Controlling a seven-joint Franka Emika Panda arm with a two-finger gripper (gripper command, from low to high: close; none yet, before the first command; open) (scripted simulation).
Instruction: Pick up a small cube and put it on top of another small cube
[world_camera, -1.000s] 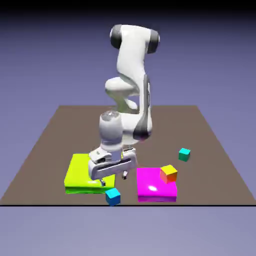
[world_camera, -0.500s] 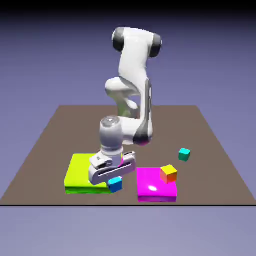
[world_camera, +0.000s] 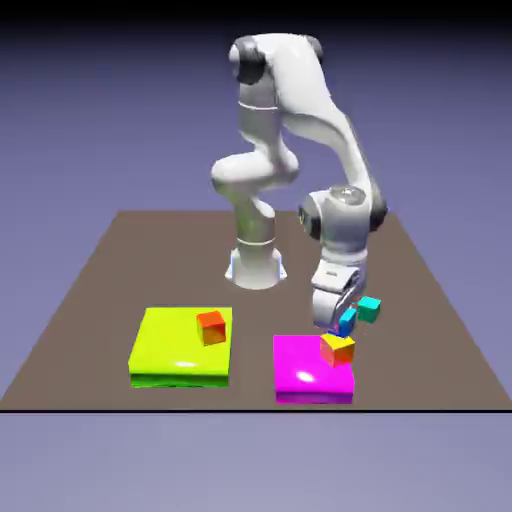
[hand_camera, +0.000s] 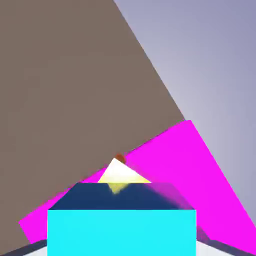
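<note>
I counted four cubes, two flat slabs and one arm with one gripper (world_camera: 344, 324) over the counter (world_camera: 256, 300). The gripper was closed on one cube, the bright blue cube (world_camera: 347, 320), and held it tilted in the exterior view. In the hand view I logged its broad cyan face between two finger tips, one at each side of the bottom edge. The second cube, yellow-topped with orange sides (world_camera: 338, 351), sat on the magenta slab (world_camera: 300, 374), by its far corner on the exterior view's right. The blue cube was just above and slightly behind it in that view; I could not tell whether the two touched. In the hand view, one pale yellow corner showed past the held cube, against the magenta. The third cube, teal (world_camera: 369, 309), lay on the counter, beyond the magenta slab and farther to the exterior view's right. The fourth, the orange cube with red sides (world_camera: 211, 328), rested on the lime slab (world_camera: 165, 345), toward its far corner on the exterior view's right. Tally per slab: one cube on the lime, one on the magenta.
</note>
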